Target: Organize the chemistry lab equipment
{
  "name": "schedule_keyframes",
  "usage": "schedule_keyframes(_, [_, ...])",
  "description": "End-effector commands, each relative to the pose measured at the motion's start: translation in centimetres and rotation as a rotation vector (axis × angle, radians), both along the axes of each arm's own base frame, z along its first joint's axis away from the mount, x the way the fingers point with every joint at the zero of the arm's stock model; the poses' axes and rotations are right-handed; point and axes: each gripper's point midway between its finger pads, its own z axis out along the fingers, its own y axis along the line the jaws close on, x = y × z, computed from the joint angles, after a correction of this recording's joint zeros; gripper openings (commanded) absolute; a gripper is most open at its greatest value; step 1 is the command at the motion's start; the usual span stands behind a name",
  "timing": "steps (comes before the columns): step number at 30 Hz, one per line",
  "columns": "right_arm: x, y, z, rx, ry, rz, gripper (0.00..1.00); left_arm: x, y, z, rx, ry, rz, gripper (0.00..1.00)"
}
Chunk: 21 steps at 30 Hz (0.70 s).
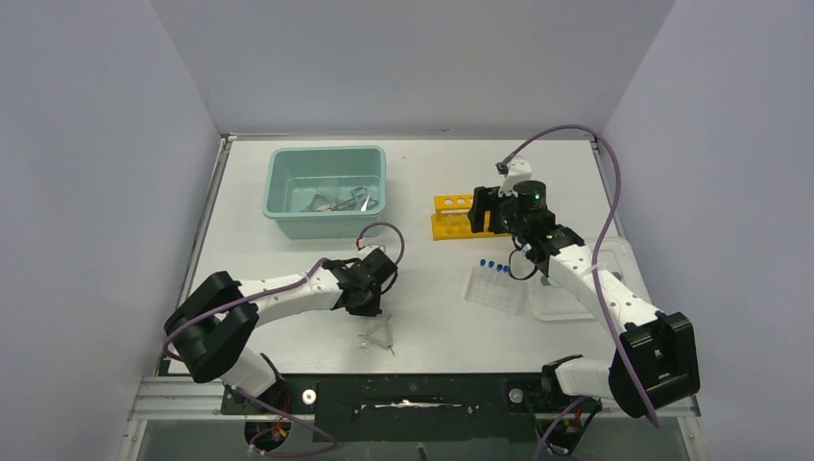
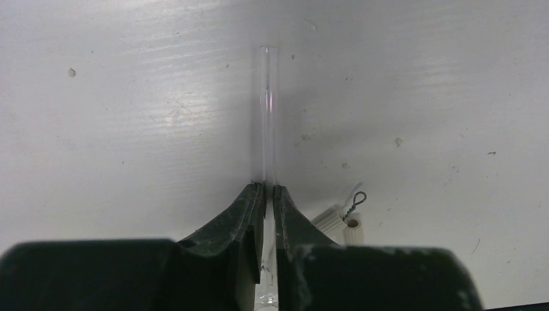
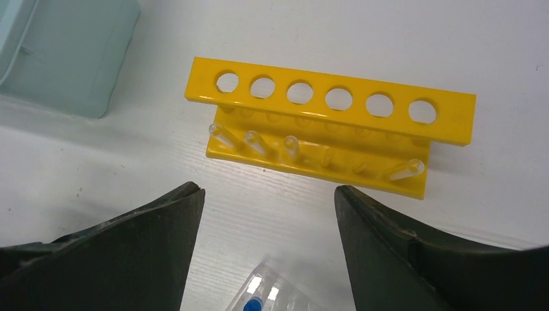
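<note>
The white surface [image 1: 432, 322] is carrying everything. At the upper left of the overhead view the teal tub [image 1: 326, 228] is sitting with metal forceps [image 1: 341, 200] lying inside it. Right of centre the yellow rack [image 3: 330, 103] is standing, and the right pincer [image 3: 268, 194] is hovering just near it, spread wide and gripping nothing. Below the rack in that view, the blue-capped tubes [image 1: 494, 265] are lying in a clear pack.

Lower centre, the left pincer [image 2: 267, 191] is pressing together on a clear dropper [image 2: 267, 116], pinching its thin stem at the very tips. The stem is reaching up the frame ahead of the pincer, low over the surface; whether it is touching cannot be told.

The risk, as I judge it, is sitting in that grip. A smooth, slender stem caught only at the tips is likely to swivel or slide out when lifted. Squeezing harder may be flattening or cracking it. The long free end may also be catching the tub's rim on the way over.
</note>
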Motion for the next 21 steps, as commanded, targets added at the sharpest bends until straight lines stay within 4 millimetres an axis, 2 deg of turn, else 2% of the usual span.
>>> schedule_keyframes(1, [0.7, -0.3, 2.9, 0.047, -0.094, -0.022, 0.75, 0.6, -1.1, 1.2, -0.01, -0.009, -0.018, 0.04])
schedule_keyframes(8, [1.0, -0.6, 3.0, 0.051, -0.101, -0.036, 0.75, 2.8, -2.6, 3.7, -0.011, -0.065, -0.076, 0.03])
schedule_keyframes(13, [1.1, -0.7, 2.9, 0.057, -0.097, -0.038, 0.75, 5.3, -4.9, 7.1, -0.072, -0.129, -0.135, 0.03])
schedule_keyframes(16, [1.1, -1.0, 3.2, 0.054, -0.108, -0.044, 0.75, 8.4, -6.5, 10.8, -0.147, -0.235, -0.142, 0.03])
schedule_keyframes(18, [1.2, -1.2, 3.2, 0.054, -0.11, -0.046, 0.75, 11.4, -7.3, 13.5, -0.206, -0.317, -0.124, 0.03])
schedule_keyframes(21, [1.2, -1.3, 3.5, 0.056, -0.112, -0.043, 0.75, 16.6, -6.8, 17.8, -0.264, -0.463, -0.048, 0.03])
